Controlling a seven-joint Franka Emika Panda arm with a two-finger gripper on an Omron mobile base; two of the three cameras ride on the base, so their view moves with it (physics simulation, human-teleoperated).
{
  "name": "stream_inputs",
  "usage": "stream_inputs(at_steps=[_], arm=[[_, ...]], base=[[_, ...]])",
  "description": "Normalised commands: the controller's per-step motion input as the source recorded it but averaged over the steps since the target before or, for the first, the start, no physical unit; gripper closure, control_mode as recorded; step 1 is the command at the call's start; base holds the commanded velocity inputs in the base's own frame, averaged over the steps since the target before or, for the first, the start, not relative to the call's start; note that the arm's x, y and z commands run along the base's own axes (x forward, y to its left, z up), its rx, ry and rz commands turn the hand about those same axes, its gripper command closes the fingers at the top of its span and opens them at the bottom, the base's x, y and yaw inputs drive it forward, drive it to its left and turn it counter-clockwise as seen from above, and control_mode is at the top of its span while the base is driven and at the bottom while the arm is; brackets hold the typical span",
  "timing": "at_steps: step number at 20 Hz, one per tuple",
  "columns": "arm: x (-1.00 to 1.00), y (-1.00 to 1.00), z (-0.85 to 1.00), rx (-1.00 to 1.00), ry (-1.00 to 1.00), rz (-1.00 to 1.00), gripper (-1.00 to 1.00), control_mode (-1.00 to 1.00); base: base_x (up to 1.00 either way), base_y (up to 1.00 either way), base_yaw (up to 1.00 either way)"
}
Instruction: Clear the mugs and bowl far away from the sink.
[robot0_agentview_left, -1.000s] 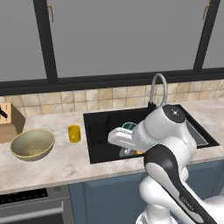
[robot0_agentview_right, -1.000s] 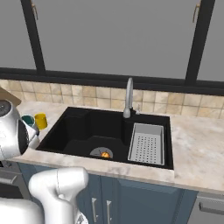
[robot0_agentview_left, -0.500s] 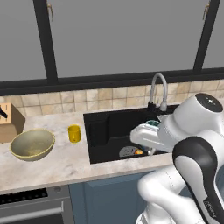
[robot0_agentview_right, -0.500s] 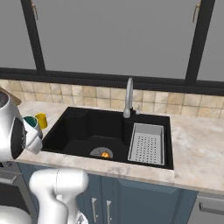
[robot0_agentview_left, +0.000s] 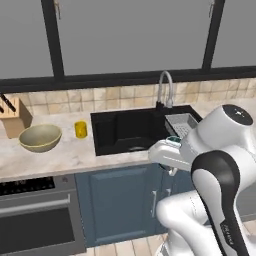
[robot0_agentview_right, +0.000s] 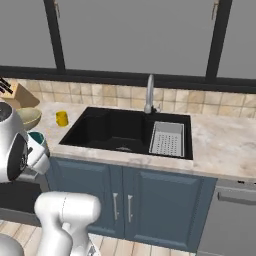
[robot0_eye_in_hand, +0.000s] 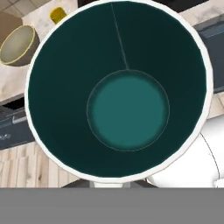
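Note:
The teal mug (robot0_eye_in_hand: 127, 109) hangs right in front of the hand camera, mouth toward it, showing its dark teal inside and white rim. My gripper (robot0_agentview_left: 171, 148) is shut on this mug, out in front of the counter edge, and its fingers are hidden by the mug. A sliver of the teal mug (robot0_agentview_left: 173, 140) shows at the hand, and the teal mug (robot0_agentview_right: 36, 138) also peeks out beside the arm. The yellow mug (robot0_agentview_left: 80, 129) (robot0_agentview_right: 62, 118) stands on the counter left of the black sink (robot0_agentview_left: 127, 131) (robot0_agentview_right: 117, 131). Farther left sits the olive bowl (robot0_agentview_left: 40, 137) (robot0_agentview_right: 30, 118) (robot0_eye_in_hand: 17, 45).
A faucet (robot0_agentview_left: 164, 88) (robot0_agentview_right: 149, 94) rises behind the sink, and a grey rack (robot0_agentview_left: 181, 124) (robot0_agentview_right: 167, 138) lies in its right part. A knife block (robot0_agentview_left: 15, 118) stands at the far left. Below are an oven (robot0_agentview_left: 35, 215) and blue cabinets (robot0_agentview_right: 125, 200).
The whole picture has shifted as the base backed away from the counter. The hand with the teal mug has come from over the sink to in front of the counter edge.

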Motion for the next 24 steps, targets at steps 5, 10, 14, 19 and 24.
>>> stream_inputs(at_steps=[5,10,14,19,24], arm=[[0.0,0.0,0.0,0.0,0.0,0.0,1.0,1.0],[0.0,0.0,0.0,0.0,0.0,0.0,1.0,1.0],[0.0,0.0,0.0,0.0,0.0,0.0,1.0,1.0],[0.0,0.0,0.0,0.0,0.0,0.0,1.0,1.0],[0.0,0.0,0.0,0.0,0.0,0.0,1.0,1.0]], base=[[-1.0,-0.03,0.09],[-0.75,-0.15,0.35],[-0.45,-0.21,0.5],[-0.35,-0.31,0.65],[-0.18,-0.48,0.72]])
